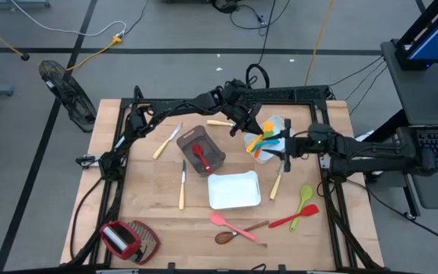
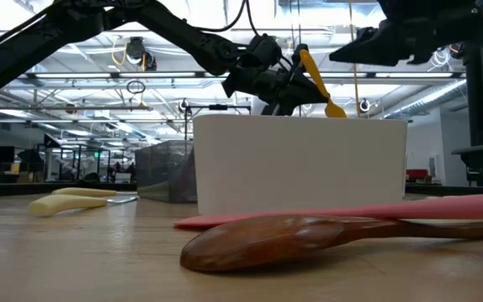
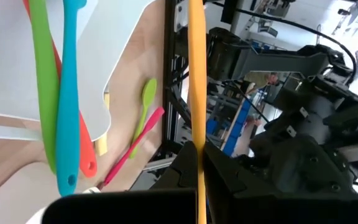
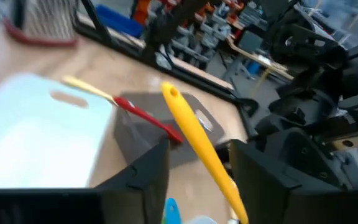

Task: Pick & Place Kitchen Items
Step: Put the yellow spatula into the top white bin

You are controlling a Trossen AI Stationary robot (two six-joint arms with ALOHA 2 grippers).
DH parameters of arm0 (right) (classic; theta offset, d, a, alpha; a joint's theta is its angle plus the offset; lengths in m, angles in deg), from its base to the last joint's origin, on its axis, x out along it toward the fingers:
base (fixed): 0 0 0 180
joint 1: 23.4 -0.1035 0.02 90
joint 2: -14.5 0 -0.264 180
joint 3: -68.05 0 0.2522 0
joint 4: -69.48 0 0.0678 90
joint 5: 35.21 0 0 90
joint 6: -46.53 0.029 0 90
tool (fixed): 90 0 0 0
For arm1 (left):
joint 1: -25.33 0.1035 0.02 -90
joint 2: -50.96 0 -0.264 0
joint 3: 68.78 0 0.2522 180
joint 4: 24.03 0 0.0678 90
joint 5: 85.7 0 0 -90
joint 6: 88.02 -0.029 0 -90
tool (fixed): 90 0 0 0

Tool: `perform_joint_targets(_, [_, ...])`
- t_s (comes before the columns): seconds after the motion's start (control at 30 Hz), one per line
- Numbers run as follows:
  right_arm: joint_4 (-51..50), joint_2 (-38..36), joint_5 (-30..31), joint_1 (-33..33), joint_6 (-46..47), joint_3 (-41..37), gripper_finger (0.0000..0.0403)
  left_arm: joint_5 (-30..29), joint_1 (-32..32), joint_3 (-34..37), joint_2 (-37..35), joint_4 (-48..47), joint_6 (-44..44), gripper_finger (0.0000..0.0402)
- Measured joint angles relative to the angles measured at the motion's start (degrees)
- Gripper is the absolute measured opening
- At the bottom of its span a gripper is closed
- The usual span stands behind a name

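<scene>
**Yellow utensil passing between two tools above the far tray**

On the wooden tabletop (image 1: 150,213), pale-handled knives (image 1: 182,185) lie left of the grey bin (image 1: 201,149), which holds a red spoon (image 1: 201,157). Past it, the left tool (image 1: 247,122) is clamped on the yellow utensil (image 2: 315,80), which slants above the far white tray (image 1: 278,125) of bright plastic spoons. The right tool (image 1: 289,144) sits just beside it, fingers spread either side of the handle and gripping nothing. The smooth, slim plastic could pivot in a single pinch and swing wide, dropping outside the tray. Nearer lie a glossy wooden spoon (image 2: 309,237) and a pink spatula (image 1: 227,223).
</scene>
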Motion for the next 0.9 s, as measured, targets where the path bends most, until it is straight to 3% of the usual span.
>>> perform_joint_targets(0.33, [1.5, 4.7, 15.6, -7.1, -9.9, 0.0, 0.022, -0.4, -0.2, 0.0, 0.0, 0.0, 1.2, 0.0])
perform_joint_targets(0.67, [13.3, 11.4, 18.7, -8.6, -12.8, 0.0, 0.0209, -2.5, -1.3, 0.0, 0.0, 0.0, 1.7, 0.0001])
perform_joint_targets(0.9, [13.4, 13.9, 18.9, -9.2, -12.7, 0.0, 0.0174, -3.4, -1.2, 0.0, -0.1, 0.0, 1.8, 0.0001])
